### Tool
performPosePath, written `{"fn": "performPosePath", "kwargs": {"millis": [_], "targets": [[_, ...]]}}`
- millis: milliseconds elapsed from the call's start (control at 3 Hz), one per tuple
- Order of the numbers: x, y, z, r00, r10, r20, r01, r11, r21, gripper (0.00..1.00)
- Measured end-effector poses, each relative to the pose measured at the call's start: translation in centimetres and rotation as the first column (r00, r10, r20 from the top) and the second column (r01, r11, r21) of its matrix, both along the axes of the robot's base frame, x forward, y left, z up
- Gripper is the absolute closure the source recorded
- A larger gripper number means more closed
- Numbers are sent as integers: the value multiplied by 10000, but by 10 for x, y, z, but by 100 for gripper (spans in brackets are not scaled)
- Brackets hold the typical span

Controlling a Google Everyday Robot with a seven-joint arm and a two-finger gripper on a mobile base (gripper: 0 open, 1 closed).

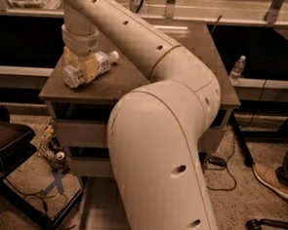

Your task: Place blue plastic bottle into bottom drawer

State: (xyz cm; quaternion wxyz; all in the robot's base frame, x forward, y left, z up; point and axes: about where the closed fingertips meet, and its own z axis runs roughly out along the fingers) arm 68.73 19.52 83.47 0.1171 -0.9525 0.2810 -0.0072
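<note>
The blue plastic bottle lies on its side on the left part of the grey cabinet's top, white cap pointing back right. My gripper is down over the bottle's middle, straddling it. Its wrist rises straight above. My big cream arm fills the middle of the view and hides much of the cabinet front. The bottom drawer stands pulled out at the floor, and its bare grey tray shows left of my arm.
A small clear water bottle stands on a ledge at the right. A black chair and floor clutter with a can sit left of the cabinet. A person's shoe, cables and a caster lie at the right.
</note>
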Motion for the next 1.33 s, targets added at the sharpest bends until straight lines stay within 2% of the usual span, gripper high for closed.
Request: {"fn": "performPosePath", "kwargs": {"millis": [333,667,1000,1333], "targets": [[4,4,2,9998,41,191,-43,9999,122,100],[5,4,13,9988,139,460,-147,9998,165,100],[-1,-16,45,9911,-271,1301,228,9991,347,100],[-34,-51,91,9657,-1184,2311,1012,9912,847,100]]}}
